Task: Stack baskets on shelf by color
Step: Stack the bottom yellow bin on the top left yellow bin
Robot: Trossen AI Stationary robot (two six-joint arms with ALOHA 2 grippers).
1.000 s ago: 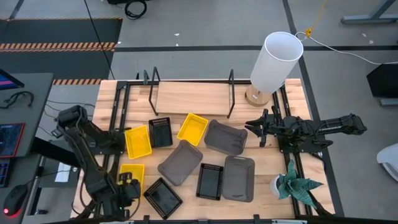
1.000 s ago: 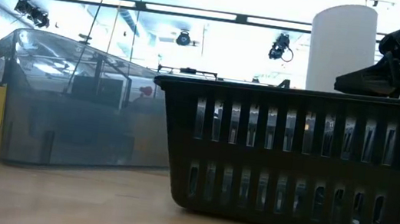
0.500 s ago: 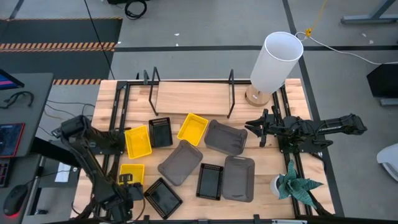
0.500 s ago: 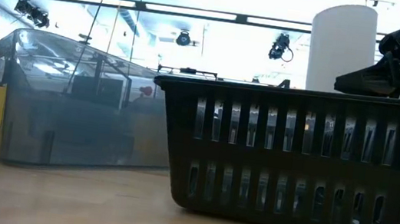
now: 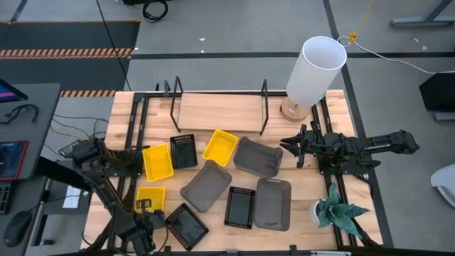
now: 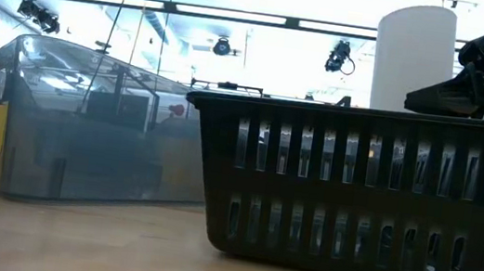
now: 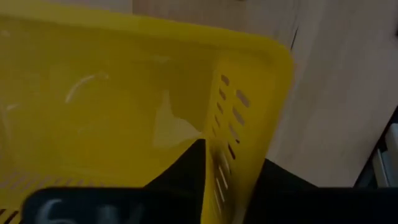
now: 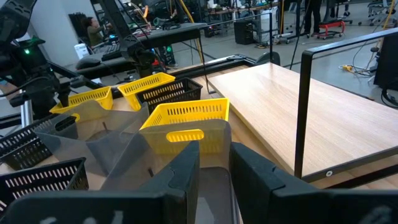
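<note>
The wooden worktop point(image 5: 298, 181) stands on a grey concrete floor point(image 5: 234, 28) crossed by dark lines, with orange-and-black hazard striping point(image 5: 67, 52) beyond its far left corner. A tall white cylinder point(image 5: 315, 70) on a wooden base rises at the far right corner, and a small green plant point(image 5: 337, 212) sits at the near right edge. Left of the worktop is a grey desk point(image 5: 21, 142) with a mouse point(image 5: 15, 229). Long ceiling lights point(image 6: 239, 14) glow across the room behind.
</note>
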